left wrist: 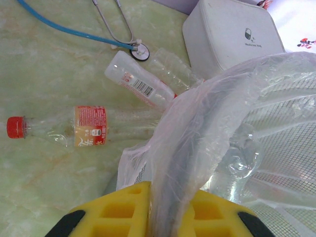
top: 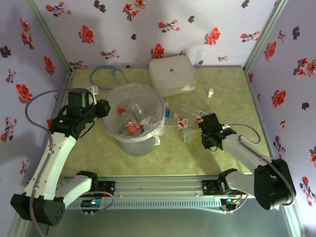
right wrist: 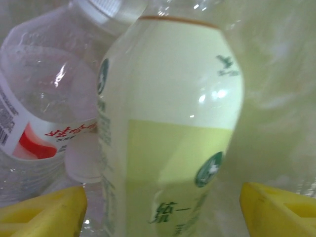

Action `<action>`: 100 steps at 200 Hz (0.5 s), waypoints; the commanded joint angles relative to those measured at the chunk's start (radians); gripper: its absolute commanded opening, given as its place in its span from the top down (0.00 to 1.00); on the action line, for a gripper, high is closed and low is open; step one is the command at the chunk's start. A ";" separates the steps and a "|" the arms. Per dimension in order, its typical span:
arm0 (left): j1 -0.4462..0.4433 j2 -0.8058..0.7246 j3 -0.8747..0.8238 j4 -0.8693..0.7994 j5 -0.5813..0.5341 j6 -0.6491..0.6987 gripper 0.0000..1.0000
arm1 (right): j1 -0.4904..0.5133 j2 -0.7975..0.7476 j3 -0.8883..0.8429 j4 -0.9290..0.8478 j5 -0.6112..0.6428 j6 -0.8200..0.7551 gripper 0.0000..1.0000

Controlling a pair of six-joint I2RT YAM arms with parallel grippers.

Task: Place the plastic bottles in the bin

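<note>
The bin (top: pixel 114 129), a grey bucket lined with a crinkly clear bag, stands mid-table with plastic bottles (top: pixel 133 127) inside it. My left gripper (top: pixel 103 108) is shut on the bin's bag-covered rim (left wrist: pixel 173 168), at its left side. To the right of the bin lie more clear bottles (top: pixel 190 114), and my right gripper (top: pixel 203 132) is at them. In the right wrist view a bottle with a pale green label (right wrist: pixel 168 133) stands between the open yellow fingers (right wrist: pixel 44 212), with gaps on both sides. A bottle with a red-and-white label (right wrist: pixel 39 113) lies just left of it.
A white rounded-square box (top: pixel 173 74) sits at the back, behind the bin. A blue-tubed stethoscope (top: pixel 106 74) lies at the back left. A tiny white piece (top: pixel 211 92) stands right of the box. Flowered walls enclose the table on three sides.
</note>
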 commanded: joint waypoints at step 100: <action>-0.001 0.023 0.006 -0.016 -0.042 0.034 1.00 | 0.008 0.124 -0.041 0.131 -0.011 0.088 0.31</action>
